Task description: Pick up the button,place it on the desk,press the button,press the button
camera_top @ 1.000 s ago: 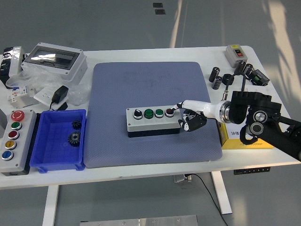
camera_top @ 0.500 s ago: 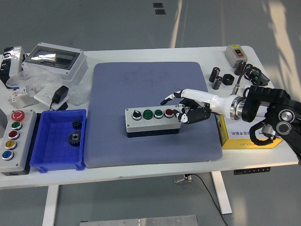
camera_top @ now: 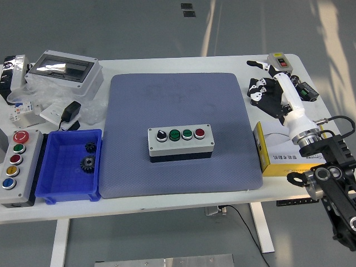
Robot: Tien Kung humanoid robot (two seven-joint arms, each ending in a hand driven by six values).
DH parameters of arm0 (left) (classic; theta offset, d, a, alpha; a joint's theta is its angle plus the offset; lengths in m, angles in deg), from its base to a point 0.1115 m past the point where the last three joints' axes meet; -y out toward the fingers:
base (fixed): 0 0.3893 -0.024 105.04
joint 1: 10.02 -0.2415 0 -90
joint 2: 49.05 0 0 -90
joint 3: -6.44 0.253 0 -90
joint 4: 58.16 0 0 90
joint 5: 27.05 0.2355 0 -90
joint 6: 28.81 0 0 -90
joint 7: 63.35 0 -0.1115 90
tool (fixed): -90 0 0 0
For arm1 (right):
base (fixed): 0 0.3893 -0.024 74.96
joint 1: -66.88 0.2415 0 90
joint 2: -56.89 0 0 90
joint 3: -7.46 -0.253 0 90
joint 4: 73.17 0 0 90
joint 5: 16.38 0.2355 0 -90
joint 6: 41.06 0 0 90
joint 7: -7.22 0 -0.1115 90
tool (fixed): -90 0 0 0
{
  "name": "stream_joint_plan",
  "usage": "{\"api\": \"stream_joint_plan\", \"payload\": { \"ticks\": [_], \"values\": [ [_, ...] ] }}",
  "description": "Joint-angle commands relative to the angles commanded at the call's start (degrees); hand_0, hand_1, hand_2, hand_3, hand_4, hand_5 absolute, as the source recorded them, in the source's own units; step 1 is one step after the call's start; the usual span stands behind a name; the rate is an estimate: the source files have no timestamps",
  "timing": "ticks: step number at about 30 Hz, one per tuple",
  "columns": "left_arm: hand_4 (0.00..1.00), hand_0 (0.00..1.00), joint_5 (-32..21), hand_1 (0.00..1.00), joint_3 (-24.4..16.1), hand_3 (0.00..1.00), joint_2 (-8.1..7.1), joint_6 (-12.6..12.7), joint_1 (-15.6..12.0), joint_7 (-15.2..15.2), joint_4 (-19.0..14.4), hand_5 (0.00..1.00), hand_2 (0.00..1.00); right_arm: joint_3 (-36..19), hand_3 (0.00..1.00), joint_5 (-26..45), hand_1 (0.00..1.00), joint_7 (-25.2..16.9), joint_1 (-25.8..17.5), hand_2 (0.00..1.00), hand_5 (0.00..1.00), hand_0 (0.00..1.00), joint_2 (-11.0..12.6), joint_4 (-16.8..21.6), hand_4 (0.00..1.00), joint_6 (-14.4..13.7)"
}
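Right hand (camera_top: 266, 89): loosely spread, empty, over far-right parts (camera_top: 257, 84). We risk scattering them returning to button box (camera_top: 180, 142).

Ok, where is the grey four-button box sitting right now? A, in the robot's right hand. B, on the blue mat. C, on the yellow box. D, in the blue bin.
B: the button box lies flat on the mat, while the right hand is away at the table's far right, touching nothing of it.

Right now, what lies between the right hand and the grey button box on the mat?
In the head view, only bare blue mat and a strip of white table separate the right hand from the button box.
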Motion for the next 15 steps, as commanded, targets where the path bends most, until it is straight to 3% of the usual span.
{"api": "stream_joint_plan", "payload": {
  "ticks": [5,6,11,12,15],
  "values": [
    [0.597,0.634,-1.9,0.593,0.9,0.587,-1.0,0.2,0.1,0.4,0.0,0.201,0.541,0.7,0.716,6.2,0.36,-6.7,-0.3,0.512,0.307,0.202,-0.1,-2.2,0.616,-6.9],
    [0.597,0.634,-2.2,0.594,1.0,0.587,-1.24,0.3,0.1,0.5,0.0,0.201,0.541,0.8,0.721,7.6,0.68,-7.9,-0.4,0.695,0.45,0.604,-0.1,-2.6,0.728,-7.7],
    [0.597,0.634,-3.0,0.594,1.4,0.587,-2.12,0.5,0.2,0.6,0.0,0.201,0.541,0.7,0.721,14.0,0.68,-10.7,-1.1,0.695,0.45,0.604,0.3,-3.9,0.728,-7.8],
    [0.598,0.634,-3.1,0.594,1.4,0.587,-2.16,0.5,0.2,0.6,0.0,0.201,0.541,0.6,0.711,15.4,0.723,-10.9,-1.3,0.732,0.479,0.695,0.4,-4.0,0.726,-7.6],
    [0.598,0.634,-3.1,0.594,1.5,0.587,-2.11,0.4,0.2,0.6,0.0,0.201,0.541,0.7,0.711,18.4,0.723,-11.0,-1.6,0.732,0.479,0.695,0.7,-4.0,0.726,-6.8]
  ]
}}
